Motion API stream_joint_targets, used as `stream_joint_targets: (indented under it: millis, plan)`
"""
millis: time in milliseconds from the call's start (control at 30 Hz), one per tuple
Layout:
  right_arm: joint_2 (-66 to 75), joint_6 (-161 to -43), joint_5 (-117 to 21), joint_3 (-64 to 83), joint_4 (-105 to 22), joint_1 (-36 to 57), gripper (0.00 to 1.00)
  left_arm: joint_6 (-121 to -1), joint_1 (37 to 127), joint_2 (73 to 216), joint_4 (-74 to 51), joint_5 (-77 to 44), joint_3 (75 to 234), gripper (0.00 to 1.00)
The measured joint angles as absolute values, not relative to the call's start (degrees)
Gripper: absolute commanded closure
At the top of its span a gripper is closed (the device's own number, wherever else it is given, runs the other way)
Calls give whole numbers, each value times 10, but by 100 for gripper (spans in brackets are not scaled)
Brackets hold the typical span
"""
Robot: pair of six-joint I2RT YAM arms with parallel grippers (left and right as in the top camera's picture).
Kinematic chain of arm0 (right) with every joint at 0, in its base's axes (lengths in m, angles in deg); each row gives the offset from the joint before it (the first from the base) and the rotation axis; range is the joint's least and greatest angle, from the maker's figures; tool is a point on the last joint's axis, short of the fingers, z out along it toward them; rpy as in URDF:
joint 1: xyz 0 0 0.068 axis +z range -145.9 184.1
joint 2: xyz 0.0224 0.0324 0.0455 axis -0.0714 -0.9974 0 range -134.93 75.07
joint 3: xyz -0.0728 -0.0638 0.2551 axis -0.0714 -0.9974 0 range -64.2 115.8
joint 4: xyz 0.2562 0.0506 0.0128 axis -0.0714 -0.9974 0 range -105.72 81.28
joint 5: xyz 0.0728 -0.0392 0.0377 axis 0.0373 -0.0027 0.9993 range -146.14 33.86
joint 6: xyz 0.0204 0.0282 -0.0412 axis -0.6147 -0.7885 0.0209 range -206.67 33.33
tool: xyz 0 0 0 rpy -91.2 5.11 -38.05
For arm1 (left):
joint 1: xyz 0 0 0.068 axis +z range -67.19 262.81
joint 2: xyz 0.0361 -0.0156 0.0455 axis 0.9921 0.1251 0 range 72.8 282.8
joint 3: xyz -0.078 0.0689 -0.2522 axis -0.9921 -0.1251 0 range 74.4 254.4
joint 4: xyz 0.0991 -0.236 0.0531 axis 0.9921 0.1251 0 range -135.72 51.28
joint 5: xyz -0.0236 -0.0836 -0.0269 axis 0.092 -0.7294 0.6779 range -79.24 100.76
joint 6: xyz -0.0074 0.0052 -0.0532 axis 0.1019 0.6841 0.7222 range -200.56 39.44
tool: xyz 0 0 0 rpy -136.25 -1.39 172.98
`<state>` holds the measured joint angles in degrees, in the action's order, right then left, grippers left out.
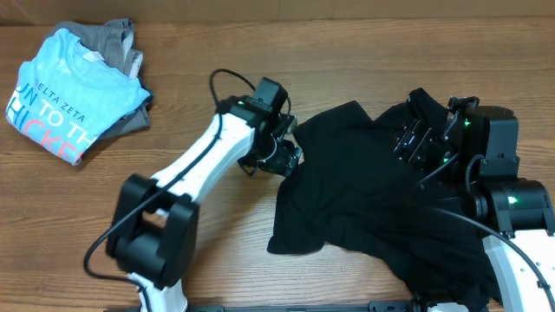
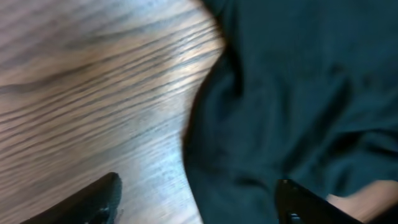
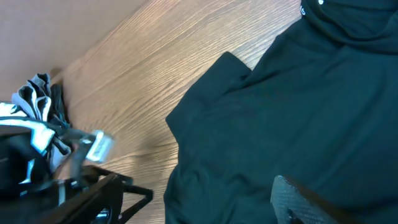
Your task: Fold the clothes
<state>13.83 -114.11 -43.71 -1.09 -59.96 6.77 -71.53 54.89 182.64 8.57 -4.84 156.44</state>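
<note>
Overhead light: even, warm, fairly bright; soft shadows on the counter (image 1: 364, 52).
Glare: pale sheen on the wood grain, upper middle of the left wrist view.
Blur: left wrist view smeared throughout; right wrist view soft at lower left.
Black T-shirt (image 1: 364, 191): folds barely readable.

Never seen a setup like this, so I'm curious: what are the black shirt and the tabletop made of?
The black T-shirt looks like soft, matte knit fabric, perhaps cotton: it lies limp in loose wrinkles, without shine. The table looks like wood or wood-look laminate, smooth with a slight sheen: grain lines run along it and light glares off it. Which, I cannot tell.
</note>
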Motion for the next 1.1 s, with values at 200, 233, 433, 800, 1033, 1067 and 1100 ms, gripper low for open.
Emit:
stream_joint_targets:
  millis: [200, 233, 433, 800, 1033, 1067, 1100]
  plan:
    - [138, -1138, -444, -11, -604, 68, 18, -717, 531, 1874, 64, -37, 1564, 32]
    - [138, -1137, -446, -11, -605, 68, 17, -717, 527, 1882, 61, -37, 1564, 33]
    - [138, -1136, -461, -11, -607, 68, 17, -722, 513, 1923, 44, -34, 1571, 96]
    - [136, -1136, -519, -11, -644, 68, 21, -659, 558, 1934, 116, 107, 1586, 96]
    - [134, -1136, -528, -11, -653, 68, 21, -640, 725, 1933, 162, 187, 1583, 96]
    - [133, -1136, -528, -11, -653, 68, 21, -640, 757, 1932, 164, 192, 1583, 96]
    - [132, -1136, -528, -11, -653, 68, 21, -640, 781, 1929, 166, 192, 1583, 96]
